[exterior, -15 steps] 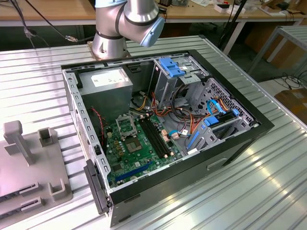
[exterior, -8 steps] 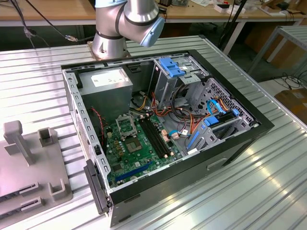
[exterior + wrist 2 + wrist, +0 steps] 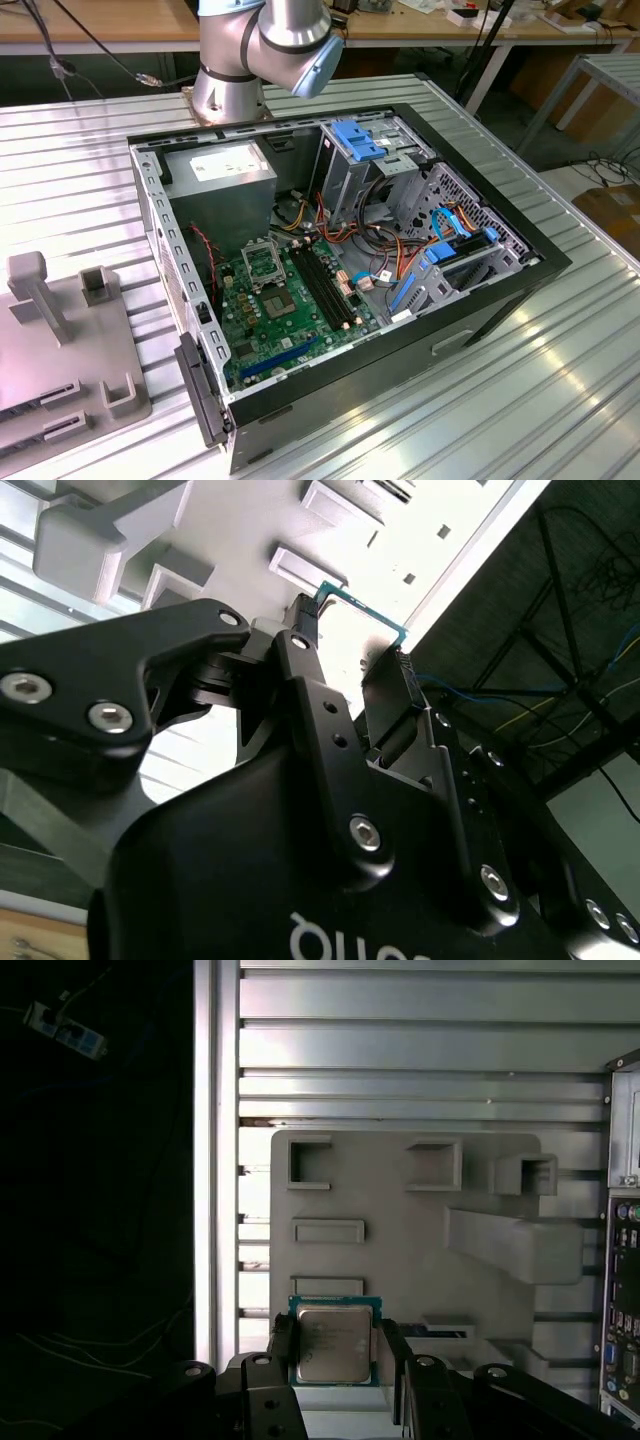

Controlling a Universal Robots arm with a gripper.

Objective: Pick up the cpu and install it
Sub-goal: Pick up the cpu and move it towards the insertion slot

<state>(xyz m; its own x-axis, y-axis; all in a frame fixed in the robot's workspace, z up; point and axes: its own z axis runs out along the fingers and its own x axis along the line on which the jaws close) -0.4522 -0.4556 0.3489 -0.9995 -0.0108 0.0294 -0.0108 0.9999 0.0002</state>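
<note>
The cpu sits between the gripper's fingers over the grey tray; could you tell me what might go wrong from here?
1. The gripper holds the cpu only by two opposite edges, so it could slip or tilt.
2. The socket lies deep in the open case, beside red wires and memory slots; the arm might snag there, or the chip might be misaligned.

Your cpu [image 3: 334,1345] has a dull, smooth, silvery metal lid on a green board rim. The hand [image 3: 337,1352] looks like matt black metal, with bright steel screw heads [image 3: 365,832]. Fixture tray [image 3: 400,1230]: matt grey plastic. Table [image 3: 560,380]: ribbed bare metal with a strong sheen. Computer case [image 3: 400,380]: matt black shell, raw grey sheet steel inside. Motherboard [image 3: 290,320]: glossy green.
</note>
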